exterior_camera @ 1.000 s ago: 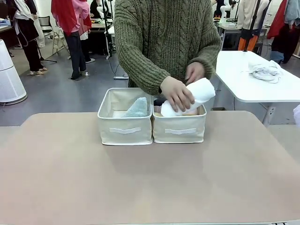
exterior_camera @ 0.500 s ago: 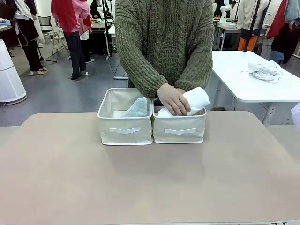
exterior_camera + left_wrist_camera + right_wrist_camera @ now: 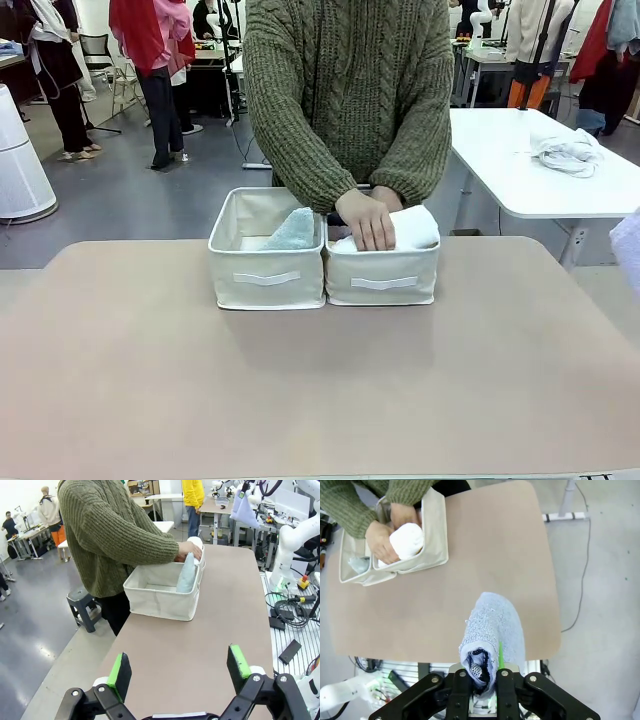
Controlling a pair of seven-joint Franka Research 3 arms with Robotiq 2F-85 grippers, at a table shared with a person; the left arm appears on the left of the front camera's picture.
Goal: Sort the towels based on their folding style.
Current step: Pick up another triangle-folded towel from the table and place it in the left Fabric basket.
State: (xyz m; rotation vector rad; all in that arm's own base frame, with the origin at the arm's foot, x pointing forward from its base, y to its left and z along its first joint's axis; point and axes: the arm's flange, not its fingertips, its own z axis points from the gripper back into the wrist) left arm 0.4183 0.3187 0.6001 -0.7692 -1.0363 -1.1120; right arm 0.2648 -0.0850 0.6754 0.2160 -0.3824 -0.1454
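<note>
Here we keep the blue towel (image 3: pixel 492 625) pinched in our closed right pincer (image 3: pixel 481 674), low in the wrist view above the table (image 3: pixel 485 545), likely waiting while the person's hand (image 3: pixel 368 218) presses the white roll (image 3: pixel 412 227) into the right-hand bin (image 3: pixel 382 282) at frame centre. The teal cone (image 3: pixel 293 230) stands in the left-hand bin (image 3: pixel 266 278), so cones probably belong there. Our left pincer (image 3: pixel 180 666) gapes empty. Whatever lies under the white roll is hidden.
</note>
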